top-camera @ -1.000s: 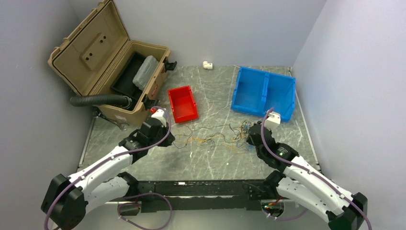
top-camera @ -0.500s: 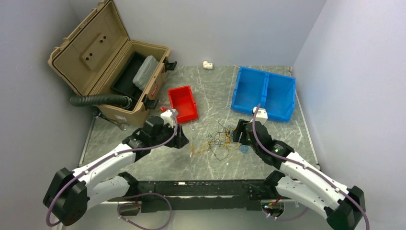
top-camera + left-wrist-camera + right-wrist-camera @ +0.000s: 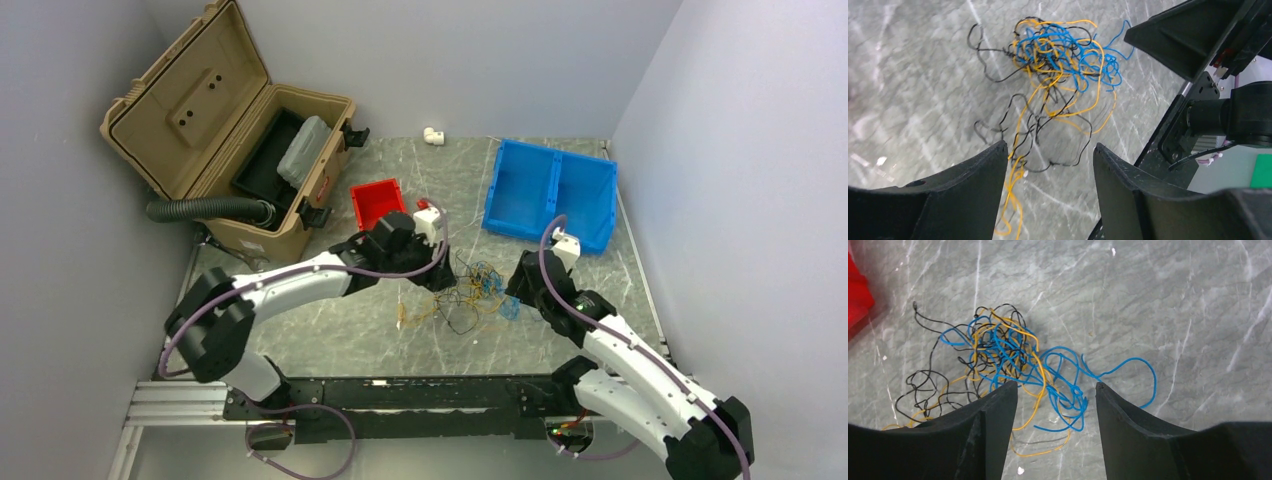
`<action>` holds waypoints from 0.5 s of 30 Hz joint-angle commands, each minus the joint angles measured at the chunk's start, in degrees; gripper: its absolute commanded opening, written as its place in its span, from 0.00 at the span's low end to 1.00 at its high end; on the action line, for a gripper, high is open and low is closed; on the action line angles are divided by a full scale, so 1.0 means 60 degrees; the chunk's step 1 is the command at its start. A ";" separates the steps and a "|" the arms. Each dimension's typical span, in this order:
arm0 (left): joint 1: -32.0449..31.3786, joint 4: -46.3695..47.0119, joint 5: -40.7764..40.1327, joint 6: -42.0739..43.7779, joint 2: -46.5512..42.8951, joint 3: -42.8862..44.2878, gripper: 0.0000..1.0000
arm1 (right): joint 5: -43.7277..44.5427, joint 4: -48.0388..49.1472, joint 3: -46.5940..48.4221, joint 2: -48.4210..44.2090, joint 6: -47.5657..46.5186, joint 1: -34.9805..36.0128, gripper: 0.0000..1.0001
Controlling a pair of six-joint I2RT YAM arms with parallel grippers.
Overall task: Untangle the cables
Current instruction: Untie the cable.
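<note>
The cables (image 3: pixel 478 288) were seen bunched in one orange, blue and black knot at the centre of the top view, with no strand separated. The left gripper (image 3: pixel 1048 150) and right gripper (image 3: pixel 1055 387) were held wide open over it, gripping nothing.
</note>
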 commanded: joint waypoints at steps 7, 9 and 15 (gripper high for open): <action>-0.0437 0.0483 0.0642 -0.0493 0.2007 0.1881 0.67 | -0.1785 0.1570 -0.0529 0.0870 -0.0171 -0.0811 0.61; -0.0429 0.0626 0.0689 -0.0661 0.2324 0.1957 0.67 | -0.2058 0.1942 -0.0599 0.1204 -0.0242 -0.0827 0.60; -0.0407 0.1104 0.0279 -0.1182 0.2140 0.1363 0.67 | -0.3185 0.3367 -0.0737 0.2698 -0.0526 -0.0761 0.61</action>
